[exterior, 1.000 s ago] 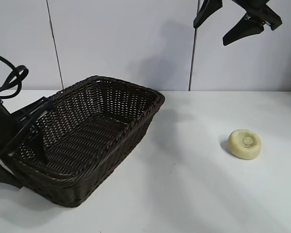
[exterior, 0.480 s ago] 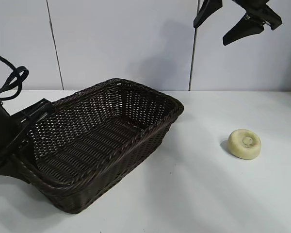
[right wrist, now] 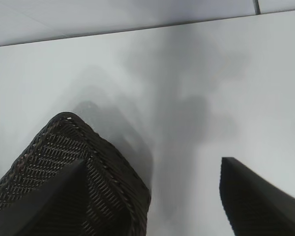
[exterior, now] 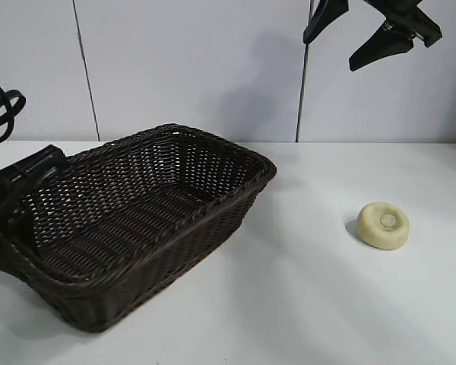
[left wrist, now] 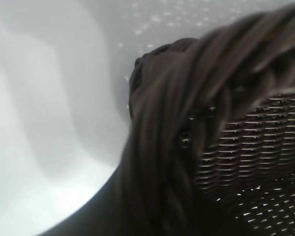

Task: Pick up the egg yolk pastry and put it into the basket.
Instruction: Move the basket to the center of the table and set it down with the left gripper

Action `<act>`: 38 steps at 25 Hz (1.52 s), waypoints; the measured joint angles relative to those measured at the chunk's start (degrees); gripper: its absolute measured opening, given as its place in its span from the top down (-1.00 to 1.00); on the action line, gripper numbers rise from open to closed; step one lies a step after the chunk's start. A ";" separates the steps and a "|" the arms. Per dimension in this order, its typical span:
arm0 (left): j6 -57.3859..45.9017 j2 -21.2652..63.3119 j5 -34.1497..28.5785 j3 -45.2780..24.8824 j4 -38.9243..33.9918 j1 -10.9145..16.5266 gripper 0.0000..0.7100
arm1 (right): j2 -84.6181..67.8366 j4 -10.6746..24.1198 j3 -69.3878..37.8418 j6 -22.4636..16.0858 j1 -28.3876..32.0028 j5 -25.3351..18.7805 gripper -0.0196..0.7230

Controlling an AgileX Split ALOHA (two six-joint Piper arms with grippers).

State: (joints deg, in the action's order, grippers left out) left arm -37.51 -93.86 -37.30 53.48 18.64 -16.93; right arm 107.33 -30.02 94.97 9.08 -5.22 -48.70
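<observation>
Wicker first: I've got the left gripper [exterior: 15, 182] apparently clamped on the dark brown woven basket [exterior: 148, 220] rim. Pale-yellow round egg yolk pastry [exterior: 383, 225] sits untouched on the table, well apart. Right gripper [exterior: 368, 34] hangs wide open above; next it needs to drop onto the pastry.

1. The left gripper [exterior: 15, 190] is cut off by the exterior view's left edge, its fingertips hidden at the basket [exterior: 148, 220] rim.
2. The left wrist view shows blurred braided rim [left wrist: 177, 142].
3. The right gripper [exterior: 365, 34] is cropped by the top edge.

Open table [exterior: 304, 304] between basket [exterior: 213, 205] and pastry [exterior: 383, 225]
</observation>
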 joint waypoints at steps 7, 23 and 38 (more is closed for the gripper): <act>4.98 -0.41 -4.89 7.29 0.16 0.00 0.71 | 0.00 0.00 0.00 0.00 0.00 -0.88 -0.50; 30.90 -11.54 -20.42 24.73 -0.39 0.00 0.71 | 0.00 0.00 0.00 0.00 0.00 -1.55 -0.50; 39.04 -22.11 -28.05 39.03 0.40 0.99 0.71 | 0.00 0.00 0.00 0.00 0.00 -2.58 -0.50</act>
State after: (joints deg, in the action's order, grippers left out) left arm 1.53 -115.97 -65.34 92.51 19.04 -15.94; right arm 107.33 -30.02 94.97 9.08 -5.22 -51.27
